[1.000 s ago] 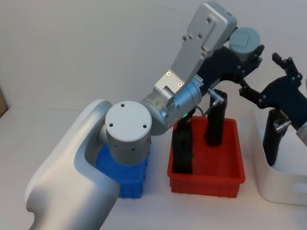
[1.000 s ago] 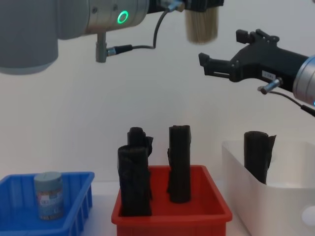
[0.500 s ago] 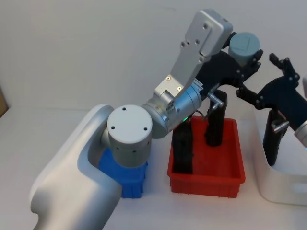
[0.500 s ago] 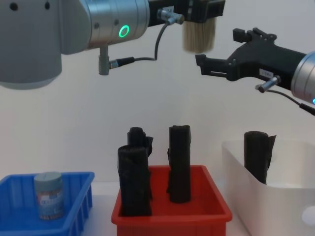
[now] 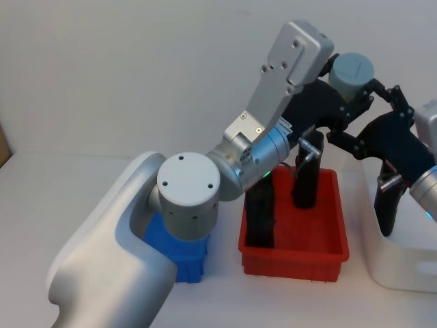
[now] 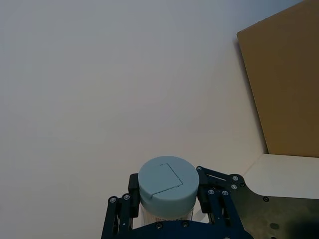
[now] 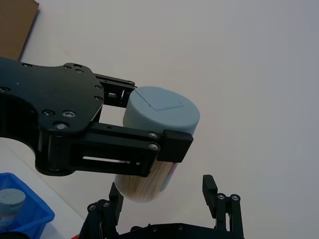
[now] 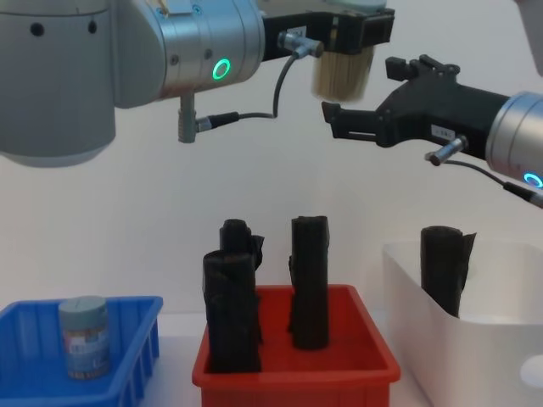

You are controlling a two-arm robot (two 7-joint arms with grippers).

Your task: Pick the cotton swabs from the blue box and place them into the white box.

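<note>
My left hand (image 6: 168,211) grips one cotton swabs tub (image 8: 342,75) high above the red bin (image 8: 339,363), my right hand (image 8: 363,91) spread wide beside it, while another tub (image 8: 83,335) sits in the blue box (image 8: 131,339) and the white box (image 8: 475,339) has seemingly received none.

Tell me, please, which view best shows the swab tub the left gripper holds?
Right wrist view: the swab tub shows lid and packed body. Left wrist and head views give mainly its lid; chest view, its body.

Silver-grey left arm (image 5: 181,198), green ring light (image 8: 222,69), grey cable (image 8: 275,85); black left gripper (image 6: 168,189), silver screws; right arm (image 8: 517,131) light seemingly blue.
</note>
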